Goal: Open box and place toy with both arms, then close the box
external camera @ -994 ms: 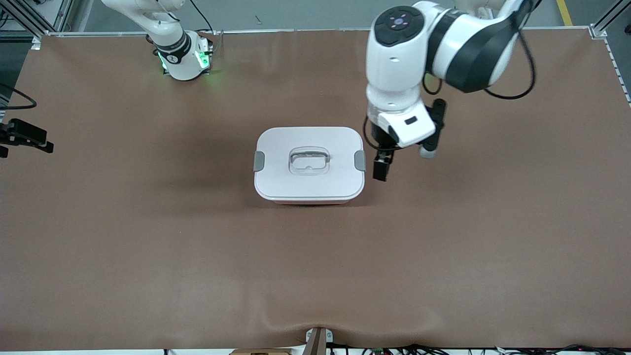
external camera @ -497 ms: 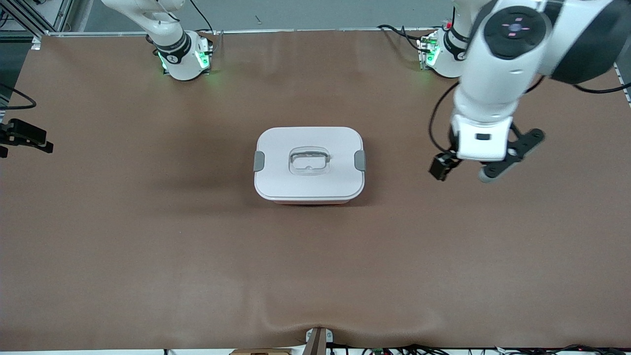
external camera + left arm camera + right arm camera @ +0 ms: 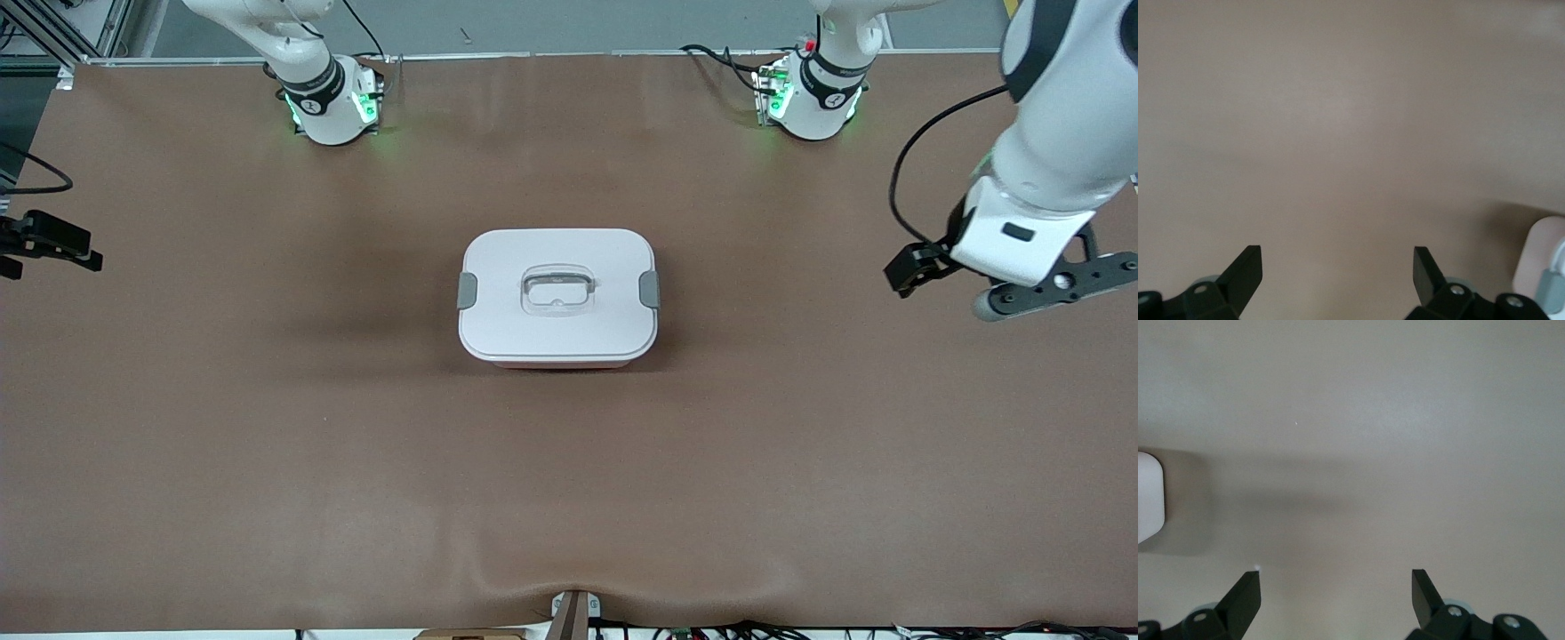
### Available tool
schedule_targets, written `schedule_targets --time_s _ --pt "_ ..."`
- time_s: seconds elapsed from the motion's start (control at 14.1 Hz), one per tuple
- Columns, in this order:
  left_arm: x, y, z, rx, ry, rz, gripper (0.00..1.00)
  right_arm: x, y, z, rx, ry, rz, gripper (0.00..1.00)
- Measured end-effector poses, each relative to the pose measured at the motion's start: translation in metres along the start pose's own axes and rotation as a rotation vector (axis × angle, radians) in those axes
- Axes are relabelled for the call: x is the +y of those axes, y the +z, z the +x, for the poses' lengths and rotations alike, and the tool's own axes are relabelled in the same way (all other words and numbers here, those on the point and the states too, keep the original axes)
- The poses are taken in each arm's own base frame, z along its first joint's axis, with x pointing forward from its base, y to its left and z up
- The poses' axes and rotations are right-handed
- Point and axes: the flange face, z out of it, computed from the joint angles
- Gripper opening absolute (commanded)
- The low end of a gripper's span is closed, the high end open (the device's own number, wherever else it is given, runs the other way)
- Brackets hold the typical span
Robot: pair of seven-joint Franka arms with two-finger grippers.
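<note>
The box (image 3: 558, 298) sits in the middle of the table with its white lid on and a grey clip (image 3: 649, 289) at each end. A corner of the box (image 3: 1541, 263) shows in the left wrist view and an edge of the box (image 3: 1148, 497) in the right wrist view. The toy is out of view. My left gripper (image 3: 916, 267) hangs over bare table toward the left arm's end. It is open and empty (image 3: 1338, 263). My right gripper (image 3: 1336, 587) is open and empty too, over bare table at the right arm's end (image 3: 53, 242).
The brown mat (image 3: 569, 480) covers the whole table. The two arm bases (image 3: 333, 102) (image 3: 809, 98) stand lit green along the edge farthest from the front camera. Cables run along the edge nearest to that camera.
My left arm has swung away from the box's clip toward the left arm's end of the table, its gripper still open. The right gripper has barely shifted. The box has not moved.
</note>
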Motion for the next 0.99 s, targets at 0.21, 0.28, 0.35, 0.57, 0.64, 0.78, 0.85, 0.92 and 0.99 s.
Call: schedule_targets --time_s 0.21,0.28,0.35,0.57,0.64,0.78,0.85,0.92,0.99 --pt "-0.035 -0.009 0.005 -0.003 0.054 -0.04 1.0 -0.001 0.005 -0.011 -0.003 0.002 0.004 1.0" --pt "-0.045 -0.012 0.005 -0.006 0.071 -0.064 1.0 0.0 0.006 -0.012 -0.004 0.003 0.004 1.0" --pt "-0.05 -0.016 0.003 -0.006 0.098 -0.081 1.0 0.0 0.007 -0.011 -0.003 0.003 0.004 1.0" --pt "-0.051 -0.032 -0.018 -0.007 0.158 -0.091 1.0 0.0 0.006 -0.011 0.001 0.004 0.003 1.0" --pt "-0.05 -0.034 -0.028 -0.016 0.156 -0.108 1.0 0.0 0.006 -0.011 0.001 0.004 0.003 1.0" --pt "-0.059 -0.035 -0.045 -0.034 0.139 -0.145 1.0 0.0 0.006 -0.011 0.003 0.005 0.003 1.0" --pt "-0.065 -0.036 -0.05 -0.036 0.136 -0.154 1.0 0.0 0.005 -0.011 0.006 0.006 0.002 1.0" --pt "-0.068 -0.037 -0.055 -0.037 0.14 -0.158 1.0 0.0 0.003 -0.011 0.009 0.006 0.002 1.0" --pt "-0.069 -0.037 -0.06 -0.036 0.143 -0.159 1.0 0.0 0.002 -0.012 0.011 0.007 0.001 1.0"
